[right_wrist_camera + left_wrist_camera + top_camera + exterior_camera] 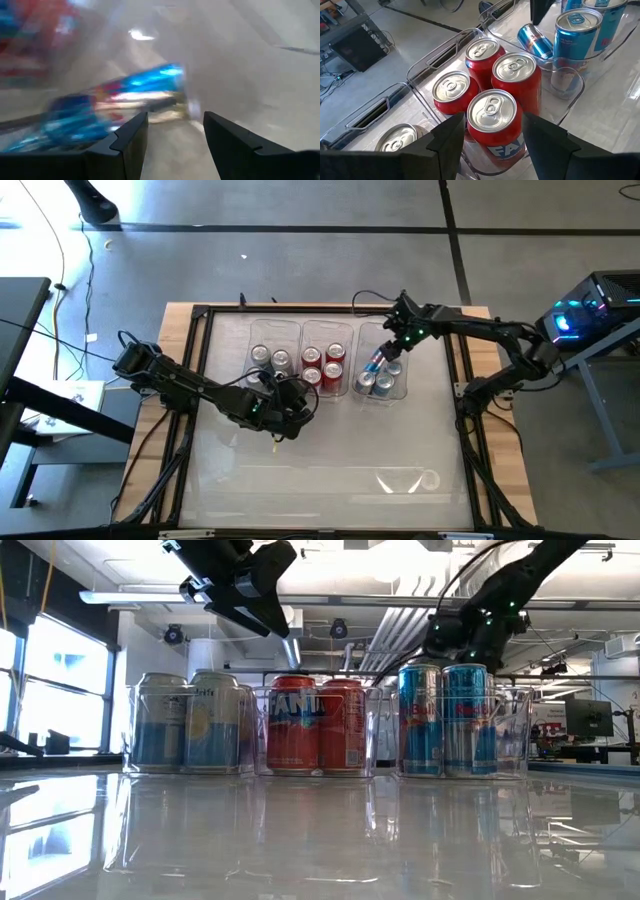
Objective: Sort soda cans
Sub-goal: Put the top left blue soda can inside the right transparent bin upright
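- The left gripper (285, 418) hangs above the glossy table (320, 470) just in front of the middle bin, its dark fingers (451, 140) spread apart and holding nothing; in its wrist view the nearest red can sits below the gap between them
- Three clear rectangular plastic bins (327, 330) stand side by side across the table, and all the cans are in them
- The left bin holds silver-grey cans with pale blue lower bodies (186, 720)
- The middle bin holds four red aluminium soda cans with silver tops (495, 120), upright and packed close together
- The right bin holds upright blue-and-silver cans (443, 720), plus one blue can (375, 363) lying tilted on its side
- The right gripper (403, 330) is over the far end of the right bin, fingers (127, 140) parted and empty, with the tilted blue can just beyond them
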Robot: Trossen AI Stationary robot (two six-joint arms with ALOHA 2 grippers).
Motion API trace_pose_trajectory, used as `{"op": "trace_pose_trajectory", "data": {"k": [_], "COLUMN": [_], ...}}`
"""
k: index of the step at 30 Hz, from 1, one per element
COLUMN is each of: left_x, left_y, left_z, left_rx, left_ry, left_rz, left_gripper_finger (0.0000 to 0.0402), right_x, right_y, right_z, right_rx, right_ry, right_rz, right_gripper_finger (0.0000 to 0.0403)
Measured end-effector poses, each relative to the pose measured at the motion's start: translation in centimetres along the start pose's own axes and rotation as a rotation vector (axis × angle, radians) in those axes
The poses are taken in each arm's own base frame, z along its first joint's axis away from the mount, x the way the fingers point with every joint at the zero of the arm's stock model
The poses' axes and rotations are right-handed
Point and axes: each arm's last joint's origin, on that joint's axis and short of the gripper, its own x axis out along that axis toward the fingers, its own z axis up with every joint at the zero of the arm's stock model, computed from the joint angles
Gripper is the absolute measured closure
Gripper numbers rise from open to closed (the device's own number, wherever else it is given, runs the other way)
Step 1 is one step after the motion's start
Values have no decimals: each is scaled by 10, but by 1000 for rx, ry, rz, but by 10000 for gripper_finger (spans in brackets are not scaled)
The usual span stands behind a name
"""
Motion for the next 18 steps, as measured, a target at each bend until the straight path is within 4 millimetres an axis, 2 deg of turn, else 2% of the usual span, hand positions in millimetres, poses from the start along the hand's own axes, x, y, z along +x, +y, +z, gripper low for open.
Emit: {"op": "trace_pose_trajectory", "data": {"k": [7, 18], "left_x": [0, 0], "left_y": [0, 0], "left_z": [0, 0], "left_rx": [-1, -2], "left_ry": [0, 3], "left_rz": [-2, -6], "left_gripper_finger": [211, 211], "right_x": [1, -1], "right_y": [4, 6], "right_z": [5, 6], "right_rx": [-37, -76], "right_ry": [-36, -20], "right_rz": [121, 190], "right_gripper_finger": [216, 216]}}
